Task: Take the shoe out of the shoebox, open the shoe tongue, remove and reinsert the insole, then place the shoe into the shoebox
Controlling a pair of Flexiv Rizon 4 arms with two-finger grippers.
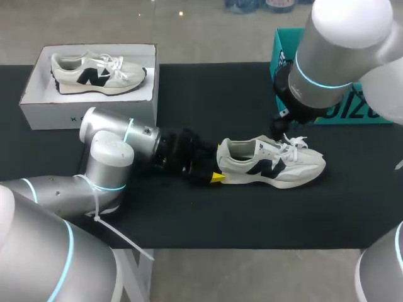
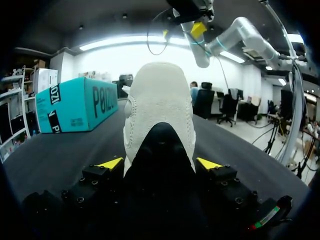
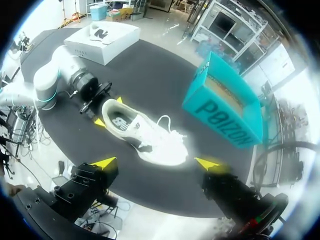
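**White shoe on the desk, heel in your left end effector**

White shoe (image 1: 271,162) with dark side marks stands upright on its sole on the black desk (image 1: 208,214), outside the shoebox. Heel points at your left arm, toe toward your right side. Laces (image 1: 295,143) lie loose over the tongue.

Left end effector (image 2: 160,164): low on the desk, lying level, pinching the shoe's heel. One yellow tip sits against each side of the heel counter. From the left wrist you look straight along the shoe, with the dark heel patch nearest and the white collar above it.

Right end effector (image 3: 155,162): fingers spread wide, holding nothing. It hangs well above the shoe, with the whole shoe showing between its two tips far below. In the head view your right arm covers most of it.

White shoebox (image 1: 88,107): open, at the far left corner of the desk, well apart from the shoe. A second shoe (image 1: 97,74) of the same pattern stands inside it on its sole.

Teal box (image 3: 227,107): at the far right of the desk, near the shoe's toe end but not touching it.
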